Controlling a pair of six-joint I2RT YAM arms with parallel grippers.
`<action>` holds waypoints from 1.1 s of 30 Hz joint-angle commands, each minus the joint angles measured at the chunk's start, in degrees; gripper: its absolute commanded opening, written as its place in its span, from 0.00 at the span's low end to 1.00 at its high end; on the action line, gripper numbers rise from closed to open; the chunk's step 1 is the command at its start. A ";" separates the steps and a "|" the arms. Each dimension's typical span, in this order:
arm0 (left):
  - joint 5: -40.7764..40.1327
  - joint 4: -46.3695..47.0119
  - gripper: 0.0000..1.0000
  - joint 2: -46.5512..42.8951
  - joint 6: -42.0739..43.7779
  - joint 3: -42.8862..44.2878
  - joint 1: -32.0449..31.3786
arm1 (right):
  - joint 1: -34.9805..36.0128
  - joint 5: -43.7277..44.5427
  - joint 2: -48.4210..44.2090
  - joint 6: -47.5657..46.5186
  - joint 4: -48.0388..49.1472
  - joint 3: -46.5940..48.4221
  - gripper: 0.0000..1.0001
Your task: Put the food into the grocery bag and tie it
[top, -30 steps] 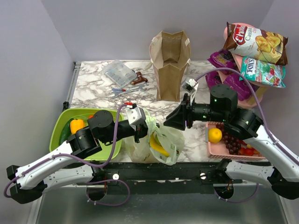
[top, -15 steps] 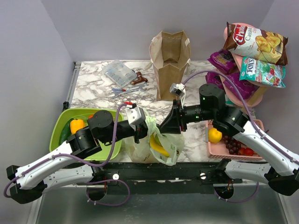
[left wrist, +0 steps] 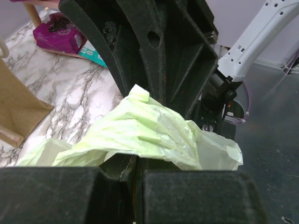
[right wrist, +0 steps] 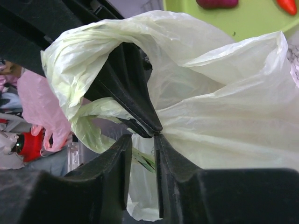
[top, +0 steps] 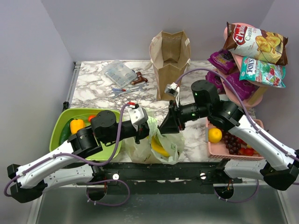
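Note:
The pale green grocery bag point(top: 171, 142) sits at the table's near edge with yellow bananas point(top: 158, 146) inside. My left gripper point(top: 145, 129) is shut on a bunched handle of the bag point(left wrist: 140, 130), and plastic drapes over its jaws point(left wrist: 135, 163). My right gripper point(top: 164, 127) is right against the left one at the bag's top. Its jaws point(right wrist: 142, 140) stand a little apart, and a thin strand of the bag point(right wrist: 224, 116) runs between them. A yellow-orange bell pepper point(top: 77, 125) lies in the green bowl point(top: 108, 148). An orange point(top: 215, 135) sits in the pink basket point(top: 217, 150).
A stiff brown paper bag point(top: 170, 65) stands behind the grippers. A clear plastic box point(top: 119, 72) and small tools point(top: 131, 86) lie at the back left. Snack packets point(top: 254, 44) pile up at the back right. Grapes point(top: 232, 142) share the pink basket.
My right arm has swung left up to the bag's top and its jaws have narrowed. The left gripper has stayed nearly in place, still holding the handle.

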 commanded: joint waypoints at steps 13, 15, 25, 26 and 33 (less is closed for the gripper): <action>-4.87 -1.14 0.00 1.75 0.82 2.14 0.09 | 0.69 11.67 3.42 -2.38 -13.83 10.97 0.55; -4.94 -0.98 0.00 1.86 0.87 2.04 0.10 | 0.73 10.98 3.65 -2.23 -14.25 12.21 0.52; -4.68 -0.16 0.00 2.08 1.11 1.62 0.13 | 0.71 6.01 3.76 -1.24 -11.23 8.71 0.36; -4.70 -0.18 0.00 2.12 1.17 1.65 0.08 | 0.71 5.73 3.65 -0.90 -10.46 8.05 0.35; -4.61 0.14 0.00 2.32 1.07 1.34 0.10 | 0.73 0.27 2.54 1.32 -4.78 4.82 0.33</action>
